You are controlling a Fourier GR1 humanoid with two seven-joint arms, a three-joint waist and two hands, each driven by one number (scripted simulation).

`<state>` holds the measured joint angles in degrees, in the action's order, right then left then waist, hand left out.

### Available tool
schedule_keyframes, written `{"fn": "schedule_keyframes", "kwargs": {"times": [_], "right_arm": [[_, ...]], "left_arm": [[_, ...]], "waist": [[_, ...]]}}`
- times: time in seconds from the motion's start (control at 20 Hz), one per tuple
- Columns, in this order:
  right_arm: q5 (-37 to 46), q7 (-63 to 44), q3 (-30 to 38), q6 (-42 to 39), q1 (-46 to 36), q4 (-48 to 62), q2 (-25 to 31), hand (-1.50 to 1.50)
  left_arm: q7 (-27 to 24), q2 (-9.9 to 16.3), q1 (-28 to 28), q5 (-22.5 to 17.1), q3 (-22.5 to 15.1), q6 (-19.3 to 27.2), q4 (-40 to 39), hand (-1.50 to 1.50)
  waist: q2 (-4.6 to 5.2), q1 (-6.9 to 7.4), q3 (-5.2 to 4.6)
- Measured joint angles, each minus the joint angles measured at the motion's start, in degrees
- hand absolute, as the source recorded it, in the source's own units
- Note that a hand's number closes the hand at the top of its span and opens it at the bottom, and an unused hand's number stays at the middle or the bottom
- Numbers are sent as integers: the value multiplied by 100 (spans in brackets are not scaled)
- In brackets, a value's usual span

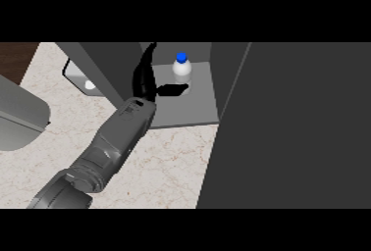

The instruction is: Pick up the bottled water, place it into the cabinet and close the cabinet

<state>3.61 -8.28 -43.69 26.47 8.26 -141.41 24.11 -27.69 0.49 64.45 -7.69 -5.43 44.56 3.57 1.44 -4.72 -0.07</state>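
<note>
The bottled water (pixel 181 68), white with a blue cap, stands upright on the grey floor of the open cabinet (pixel 185 112), toward the back. My left hand (pixel 145 76) reaches into the cabinet just left of the bottle. Its fingers are straight and point away from me, and its thumb (pixel 174 89) sticks out right, ending near the bottle's base. The hand is open and does not wrap the bottle. Whether the thumb touches the bottle is unclear. My right hand does not show.
The cabinet's dark door (pixel 304 127) stands open and fills the right side of the view. The cabinet's left wall (pixel 109 68) rises beside my forearm. A white-and-grey object (pixel 81 78) sits behind that wall. A large grey rounded shape (pixel 18 115) is at the left edge on the marbled counter (pixel 167 166).
</note>
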Motion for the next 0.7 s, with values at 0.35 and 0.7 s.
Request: {"fn": "schedule_keyframes", "kwargs": {"times": [0.35, 0.7], "right_arm": [[-34, -16, -6, -2, -24, -25, 35, -150], [-67, -79, -7, 37, -68, -25, 22, -150]], "left_arm": [[-195, 7, -44, -67, 118, -243, 150, -150], [-994, -35, -224, -464, 449, -1359, 777, 150]], "waist": [[6, -4, -5], [-32, 59, -9]]}}
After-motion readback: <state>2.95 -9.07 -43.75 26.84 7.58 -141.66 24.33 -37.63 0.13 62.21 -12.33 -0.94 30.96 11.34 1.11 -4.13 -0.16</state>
